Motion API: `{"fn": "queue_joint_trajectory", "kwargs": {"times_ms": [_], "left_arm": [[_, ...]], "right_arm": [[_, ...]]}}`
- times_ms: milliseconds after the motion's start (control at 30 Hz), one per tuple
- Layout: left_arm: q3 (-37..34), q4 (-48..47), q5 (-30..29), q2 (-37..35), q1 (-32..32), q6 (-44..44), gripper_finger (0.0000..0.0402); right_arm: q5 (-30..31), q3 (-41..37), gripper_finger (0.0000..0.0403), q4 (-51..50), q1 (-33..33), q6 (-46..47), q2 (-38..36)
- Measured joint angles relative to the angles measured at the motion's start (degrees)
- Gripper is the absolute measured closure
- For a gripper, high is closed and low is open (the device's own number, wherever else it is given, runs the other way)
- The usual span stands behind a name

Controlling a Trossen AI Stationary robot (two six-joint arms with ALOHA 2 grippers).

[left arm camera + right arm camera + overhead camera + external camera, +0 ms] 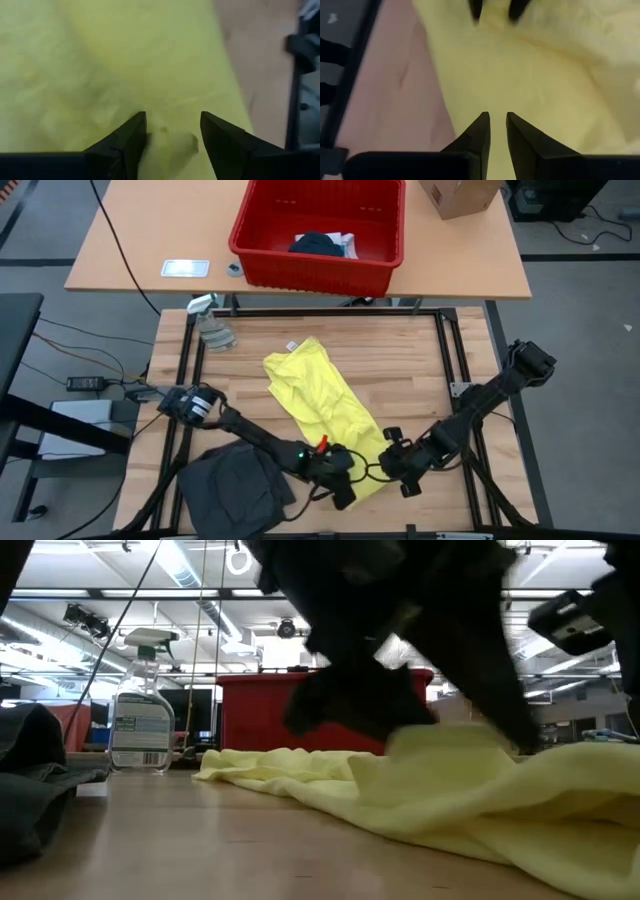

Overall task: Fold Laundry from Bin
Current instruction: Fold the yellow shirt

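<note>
The yellow garment [320, 405] lies spread slantwise on the wooden table, its near end [480, 790] bunched under both grippers. My left gripper [172, 125] stands open over that near end with a small raised fold [172, 145] between its fingers. My right gripper [497, 120] hovers beside it over the same cloth, its fingers a narrow gap apart and nothing between them. A dark grey garment [235, 490] lies crumpled at the near left. The red bin [320, 235] stands beyond the table with dark and white cloth inside. My left gripper comes slanting down at the yellow garment's near end, one finger [130, 137] on either side of the small raised fold. I cannot tell whether the fingertips touch the cloth, which lies on the table.
A spray bottle [212, 325] stands at the table's far left corner and shows in the low view [140, 715]. A brown cardboard box [460, 195] sits on the far bench right of the bin. Bare wood [420, 370] lies right of the yellow garment.
</note>
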Motion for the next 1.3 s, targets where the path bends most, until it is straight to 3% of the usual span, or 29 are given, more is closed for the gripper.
{"fn": "queue_joint_trajectory", "kwargs": {"times_ms": [200, 333, 533, 667, 767, 900, 967, 1067, 1300], "left_arm": [[0.1, -19.8, -7.2, -7.4, -0.1, -6.0, 0.021], [0.0, -27.5, -10.6, -11.6, 0.0, -7.6, 0.021], [0.0, -14.9, -10.3, -12.9, -2.7, 0.1, 0.021], [0.2, -2.4, -10.6, -11.7, -5.4, 8.8, 0.021], [0.2, 2.2, -10.9, -8.3, -6.4, 12.3, 0.021], [0.0, 12.7, -7.4, -2.4, -6.4, 18.6, 0.021], [0.2, 17.2, -6.3, 0.2, -6.5, 21.4, 0.021], [2.3, 14.7, -7.8, 3.1, -6.6, 21.5, 0.021], [4.3, 11.5, -7.0, 7.4, -5.8, 23.1, 0.021]], "right_arm": [[0.9, -6.1, 0.0331, 3.4, 0.4, 6.2, 0.0], [-2.7, -9.7, 0.0322, 6.7, 1.7, 5.4, 0.0], [-4.8, -9.9, 0.0278, 8.1, 5.5, 0.0, 0.0], [-1.1, -9.8, 0.0233, 9.6, 7.5, -2.8, 0.0], [3.3, -9.8, 0.0198, 9.6, 8.0, -4.4, 0.5], [3.0, -9.8, 0.0168, 9.7, 7.9, -5.1, 3.1], [1.5, -9.8, 0.0169, 10.4, 7.9, -4.6, 4.6], [1.4, -9.6, 0.0187, 10.7, 8.1, -3.1, 6.4], [1.6, -9.5, 0.0271, 11.3, 7.2, 2.4, 7.3]]}}
